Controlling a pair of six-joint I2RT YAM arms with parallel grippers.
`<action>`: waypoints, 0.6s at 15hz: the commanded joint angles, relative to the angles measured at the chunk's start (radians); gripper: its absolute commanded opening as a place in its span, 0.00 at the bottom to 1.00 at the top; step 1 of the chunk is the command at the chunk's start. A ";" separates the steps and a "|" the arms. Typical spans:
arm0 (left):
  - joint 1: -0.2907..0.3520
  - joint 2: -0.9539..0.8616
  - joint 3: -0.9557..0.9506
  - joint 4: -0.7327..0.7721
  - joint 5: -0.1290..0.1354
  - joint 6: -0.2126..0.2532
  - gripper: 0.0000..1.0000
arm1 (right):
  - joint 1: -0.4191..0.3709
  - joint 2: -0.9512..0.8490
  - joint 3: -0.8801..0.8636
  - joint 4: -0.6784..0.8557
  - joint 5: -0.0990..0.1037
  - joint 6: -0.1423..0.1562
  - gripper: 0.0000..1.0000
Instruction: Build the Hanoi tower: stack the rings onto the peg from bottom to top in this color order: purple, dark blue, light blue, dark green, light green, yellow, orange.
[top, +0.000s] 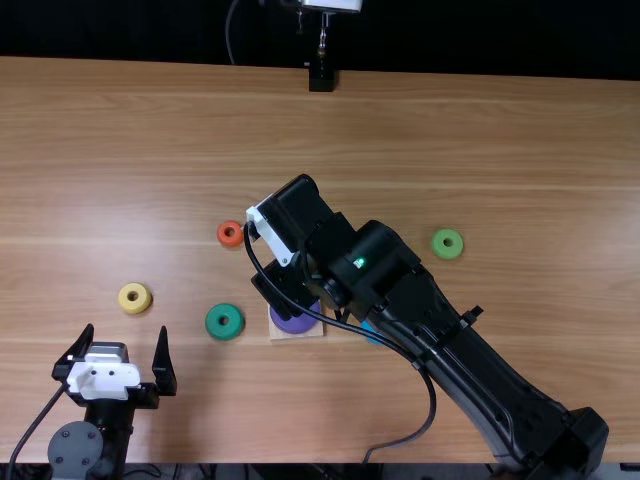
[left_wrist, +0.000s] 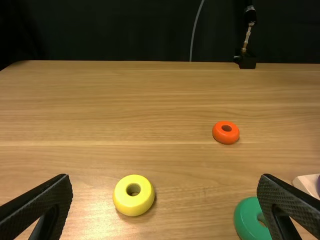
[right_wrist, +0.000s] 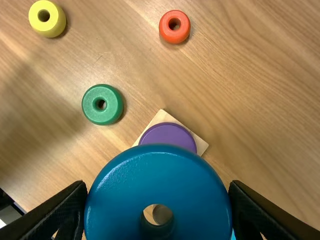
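Holding the dark blue ring (right_wrist: 117, 185), the right gripper (top: 272, 238) has its jaws closed in on opposite sides of it, above the table (top: 500, 160). In the right wrist view, pale wood shows through the ring's hole, and the purple ring (right_wrist: 167, 135) shows partly beyond its rim.

The purple ring lies flat on the square wooden base (top: 285, 334), well in from the near edge of the table. Taking that base as the middle of a clock in the top view, the dark green ring (top: 225, 321) lies near it at nine o'clock, with the yellow ring (top: 124, 298) farther out the same way. The orange ring (top: 222, 234) sits at eleven o'clock, the light green ring (top: 438, 243) well apart at two. At three o'clock is the light blue ring (top: 372, 333), mostly hidden by the right arm (top: 475, 365).

The left gripper (top: 126, 332) points to twelve o'clock, its jaws spread wide with nothing pinched; the yellow ring is just ahead of its tips.

Up at twelve o'clock, a black bracket (top: 321, 78) stands at the table's far edge.
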 joint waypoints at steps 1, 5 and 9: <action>0.008 -0.012 -0.049 -0.018 -0.004 0.015 1.00 | 0.005 0.013 0.002 -0.009 -0.004 0.002 0.00; 0.008 -0.012 -0.049 -0.018 -0.004 0.015 1.00 | 0.005 0.010 0.008 -0.011 -0.004 0.000 0.00; 0.008 -0.012 -0.049 -0.018 -0.004 0.015 1.00 | 0.004 0.005 0.011 -0.016 -0.004 0.000 0.00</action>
